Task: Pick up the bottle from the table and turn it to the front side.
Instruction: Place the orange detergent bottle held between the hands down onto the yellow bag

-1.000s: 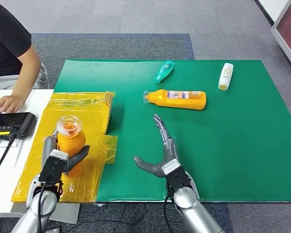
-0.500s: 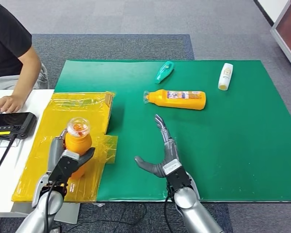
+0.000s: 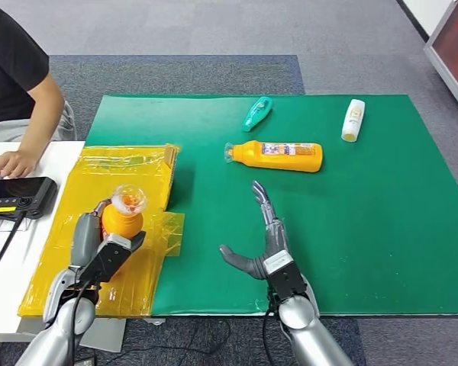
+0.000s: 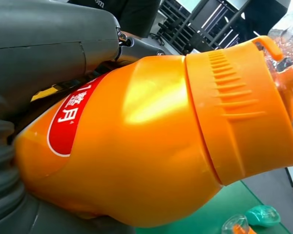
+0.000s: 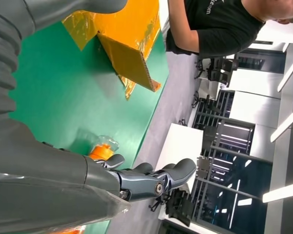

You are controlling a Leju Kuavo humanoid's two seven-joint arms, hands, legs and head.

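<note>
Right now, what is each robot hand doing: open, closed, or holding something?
Left robot hand: holding the orange bottle over the yellow sheet.
Right robot hand: open, fingers spread, holding nothing, above the green mat.

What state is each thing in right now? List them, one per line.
Left hand: holds the small orange bottle.
Small orange bottle: held, tilted, over the yellow sheet.
Right hand: holds nothing, fingers spread, above the green mat.
Long orange bottle: lying on its side on the mat.
Teal bottle: lying on the mat.
White bottle: lying on the mat.
</note>
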